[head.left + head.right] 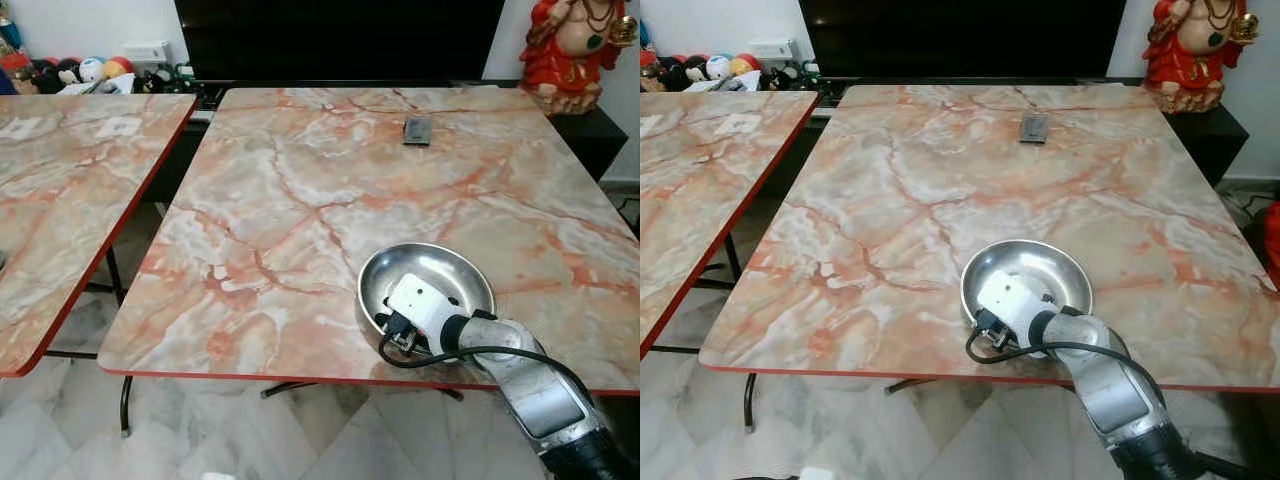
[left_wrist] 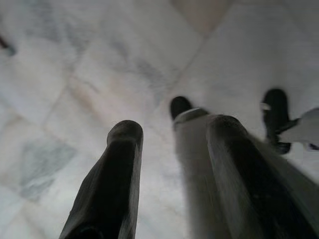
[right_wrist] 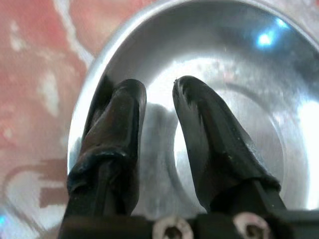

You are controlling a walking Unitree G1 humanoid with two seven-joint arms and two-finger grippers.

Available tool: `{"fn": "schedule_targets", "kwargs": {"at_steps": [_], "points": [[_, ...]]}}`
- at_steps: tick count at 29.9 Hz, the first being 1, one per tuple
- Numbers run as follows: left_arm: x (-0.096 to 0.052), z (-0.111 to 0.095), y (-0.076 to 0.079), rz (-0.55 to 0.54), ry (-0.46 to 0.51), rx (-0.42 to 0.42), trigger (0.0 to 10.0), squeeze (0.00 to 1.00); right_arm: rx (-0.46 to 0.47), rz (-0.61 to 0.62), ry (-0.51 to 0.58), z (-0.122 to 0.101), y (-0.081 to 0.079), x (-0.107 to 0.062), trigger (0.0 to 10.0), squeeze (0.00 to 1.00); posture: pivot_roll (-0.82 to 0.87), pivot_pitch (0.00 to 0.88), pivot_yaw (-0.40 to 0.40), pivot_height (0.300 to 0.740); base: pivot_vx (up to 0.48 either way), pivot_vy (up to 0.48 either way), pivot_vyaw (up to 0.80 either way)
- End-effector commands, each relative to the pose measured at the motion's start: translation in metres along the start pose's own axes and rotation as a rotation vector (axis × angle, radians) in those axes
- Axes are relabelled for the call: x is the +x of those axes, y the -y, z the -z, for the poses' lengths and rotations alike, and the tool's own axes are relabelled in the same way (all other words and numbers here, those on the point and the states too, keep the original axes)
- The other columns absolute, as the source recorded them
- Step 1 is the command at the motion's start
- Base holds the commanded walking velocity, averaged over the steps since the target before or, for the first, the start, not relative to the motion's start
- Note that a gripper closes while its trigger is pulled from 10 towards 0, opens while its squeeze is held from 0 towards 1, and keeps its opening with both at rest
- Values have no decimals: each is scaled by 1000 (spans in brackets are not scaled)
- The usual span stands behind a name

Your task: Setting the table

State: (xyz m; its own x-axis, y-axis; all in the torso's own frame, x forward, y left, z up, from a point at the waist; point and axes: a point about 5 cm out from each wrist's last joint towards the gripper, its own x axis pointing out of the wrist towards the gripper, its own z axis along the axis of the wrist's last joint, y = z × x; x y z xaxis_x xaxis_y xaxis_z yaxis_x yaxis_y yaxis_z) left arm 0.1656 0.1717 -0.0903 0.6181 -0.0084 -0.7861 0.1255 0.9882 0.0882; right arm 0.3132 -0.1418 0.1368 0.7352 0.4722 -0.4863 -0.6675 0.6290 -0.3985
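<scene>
My right gripper (image 3: 158,99) reached down into a shallow steel bowl (image 1: 440,268) that sat on the marble-patterned table (image 1: 330,200), close to the table's near edge and toward my right side. In the right wrist view, my two black fingers (image 3: 117,129) pointed into the bowl's polished hollow with a narrow gap between them and nothing held there; the left-hand finger lay close along the inside of the bowl's wall, though I could not tell whether it touched the metal. From my head camera, the white wrist housing (image 1: 420,305) and a looping black cable (image 1: 400,352) hung over the bowl's near rim, with my silver forearm (image 1: 540,390) rising from the lower right. A small dark rectangular object (image 1: 417,130) lay flat near the far edge of the same table, well apart from the bowl. A second table (image 1: 60,190) with the same marble pattern and a red edge stood to my left, separated by a gap showing pale marble floor (image 1: 300,440). A red figurine (image 1: 565,45) stood on a dark cabinet beyond the far right corner. My left gripper (image 2: 169,134) hung over the floor tiles, its fingers parted and holding nothing.
</scene>
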Motion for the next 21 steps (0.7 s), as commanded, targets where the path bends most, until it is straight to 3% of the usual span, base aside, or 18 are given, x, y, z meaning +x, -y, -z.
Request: {"fn": "schedule_targets", "kwargs": {"at_steps": [1, 3, 4, 8, 11, 13, 16, 18, 21], "points": [[-6, 22, 5, 30, -79, 15, 10000, 0, 17, 33, 21, -3, 3, -5, 10000, 0, -79, 143, 19, 740, 0, 0, 0], [-6, 22, 5, 29, -79, 14, 10000, 0, 27, 58, 21, -2, 6, -6, 10000, 0, -79, 143, 19, 740, 0, 0, 0], [-6, 23, 5, 29, -79, 14, 10000, 0, 67, 146, 58, -3, 15, -7, 10000, 0, -78, 143, 18, 740, 0, 0, 0], [-6, 23, 5, 27, -80, 14, 10000, 0, 230, 337, 284, -15, 34, -15, 10000, 0, -78, 140, 17, 740, 0, 0, 0], [-6, 24, 5, 28, -81, 18, 10000, 0, 346, 375, 391, -15, 30, -18, 10000, 0, -79, 139, 17, 740, 0, 0, 0], [-6, 24, 5, 28, -81, 19, 10000, 0, 365, 396, 423, -15, 27, -19, 10000, 0, -75, 135, 15, 740, 0, 0, 0], [-7, 24, 3, 20, -78, 19, 10000, 0, 447, 490, 464, -5, 23, -23, 10000, 0, -62, 123, 13, 740, 0, 0, 0], [-7, 24, -2, -6, -71, 17, 10000, 0, 599, 656, 496, 16, 27, -37, 10000, 0, -60, 114, 11, 740, 0, 0, 0], [-7, 24, -9, -36, -68, -11, 10000, 0, 601, 742, 483, 33, 27, -50, 10000, 0, -63, 106, 11, 740, 0, 0, 0]]}}
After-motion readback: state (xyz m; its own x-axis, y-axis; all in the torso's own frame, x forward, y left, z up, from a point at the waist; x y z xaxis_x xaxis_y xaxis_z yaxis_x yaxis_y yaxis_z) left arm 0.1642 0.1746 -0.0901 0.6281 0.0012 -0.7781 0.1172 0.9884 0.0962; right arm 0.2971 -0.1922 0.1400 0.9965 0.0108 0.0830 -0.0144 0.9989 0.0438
